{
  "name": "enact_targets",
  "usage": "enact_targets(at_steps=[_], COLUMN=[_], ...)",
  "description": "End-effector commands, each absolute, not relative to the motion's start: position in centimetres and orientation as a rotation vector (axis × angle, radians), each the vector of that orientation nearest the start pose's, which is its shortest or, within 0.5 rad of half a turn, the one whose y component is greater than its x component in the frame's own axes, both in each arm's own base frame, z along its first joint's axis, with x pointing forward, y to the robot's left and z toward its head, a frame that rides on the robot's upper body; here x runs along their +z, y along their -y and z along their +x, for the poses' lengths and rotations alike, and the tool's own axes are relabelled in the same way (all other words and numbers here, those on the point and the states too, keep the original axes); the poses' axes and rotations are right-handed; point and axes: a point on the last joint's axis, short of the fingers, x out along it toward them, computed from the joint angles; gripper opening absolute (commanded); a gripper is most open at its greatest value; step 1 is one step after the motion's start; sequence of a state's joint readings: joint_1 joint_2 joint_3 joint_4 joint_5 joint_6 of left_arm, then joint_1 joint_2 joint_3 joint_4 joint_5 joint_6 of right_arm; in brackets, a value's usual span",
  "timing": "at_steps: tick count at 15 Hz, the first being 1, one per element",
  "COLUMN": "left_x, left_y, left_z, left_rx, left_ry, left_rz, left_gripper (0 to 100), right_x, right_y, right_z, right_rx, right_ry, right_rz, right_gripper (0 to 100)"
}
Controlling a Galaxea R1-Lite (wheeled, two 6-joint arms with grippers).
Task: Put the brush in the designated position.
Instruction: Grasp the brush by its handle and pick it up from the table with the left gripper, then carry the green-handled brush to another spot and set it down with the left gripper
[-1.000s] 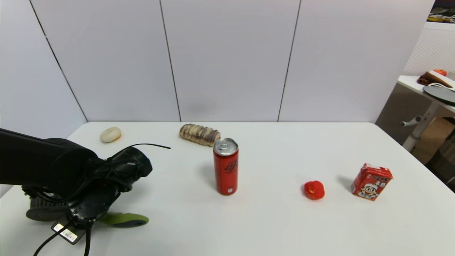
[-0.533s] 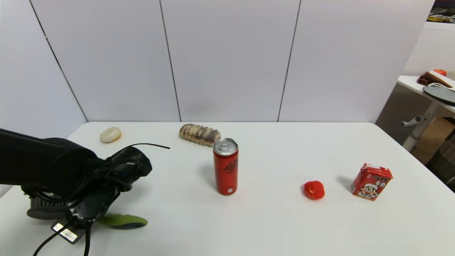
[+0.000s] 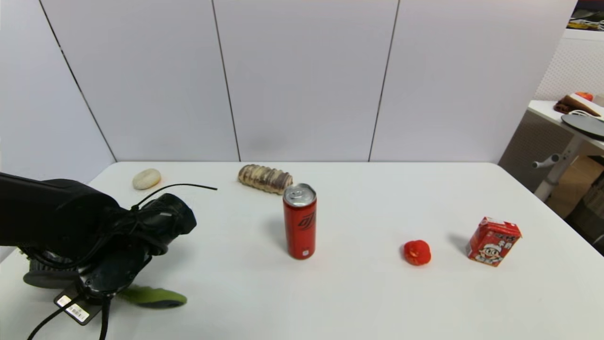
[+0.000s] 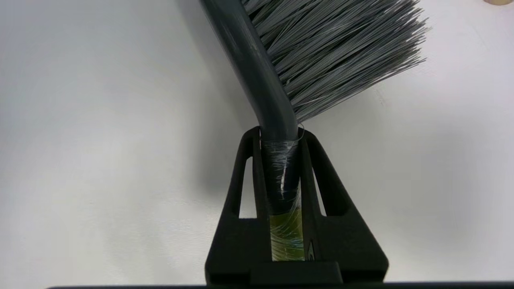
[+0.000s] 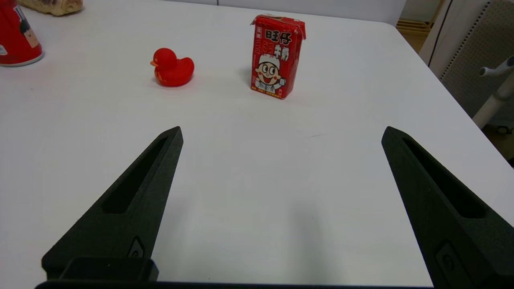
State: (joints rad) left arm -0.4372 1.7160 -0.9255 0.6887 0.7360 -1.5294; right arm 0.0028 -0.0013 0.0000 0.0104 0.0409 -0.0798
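The brush point(image 4: 277, 100) is clamped by the left gripper point(image 4: 280, 134) at the near left corner of the table point(image 3: 358, 293). In the left wrist view the two fingers point(image 4: 247, 172) are seen closed tight on the neck of the brush, where the dark grey head passes into the lime-green handle, and the long bristles fan out beyond the fingertips to one side of the head. A soft shadow of the brush is cast on the white surface under it; whether the bristles touch the table cannot be told.

In the head view the left arm is seen low over the table edge, its wrist and cables covering the middle of the brush. Only the green handle end point(image 3: 153, 296) shows to the right of the wrist, and a dark part of the head to its left.

The right gripper point(image 5: 281, 134) is held over bare table at the right side, with its fingers point(image 5: 136, 192) spread wide and nothing between them.

Well to the right of the brush a red can point(image 3: 299, 221) stands upright near the middle of the table. Farther right a red toy duck point(image 5: 172, 68) and a red drink carton point(image 5: 277, 56) are seen near each other but apart. At the far edge a bread roll point(image 3: 264, 178) lies just behind the can, and a pale round bun point(image 3: 146, 179) lies well to its left.
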Motion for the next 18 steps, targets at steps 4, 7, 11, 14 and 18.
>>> enact_targets(at_steps=[4,7,11,14,18], left_x=[16.6,18.4,18.9,18.9,19.1], left_y=[8.4,10.3,13.0,14.2,14.0], left_z=[21.0,21.7,23.9,25.7,26.1], left_rx=[0.921,0.829,0.767,0.748,0.748], left_ry=[-0.65,-0.614,-0.603,-0.599,-0.599], left_rz=[-0.489,-0.528,-0.547,-0.543,-0.521], left_gripper=[0,0,0,0,0], right_x=[7.4,7.4,7.4,7.4,7.4], right_y=[-0.1,-0.1,-0.1,-0.1,-0.1], right_z=[-2.3,-2.3,-2.3,-2.3,-2.3], right_rx=[0.045,0.045,0.045,0.045,0.045], right_ry=[-0.01,-0.01,-0.01,-0.01,-0.01], right_rz=[-0.081,-0.08,-0.08,-0.081,-0.08], right_gripper=[100,100,100,100,100])
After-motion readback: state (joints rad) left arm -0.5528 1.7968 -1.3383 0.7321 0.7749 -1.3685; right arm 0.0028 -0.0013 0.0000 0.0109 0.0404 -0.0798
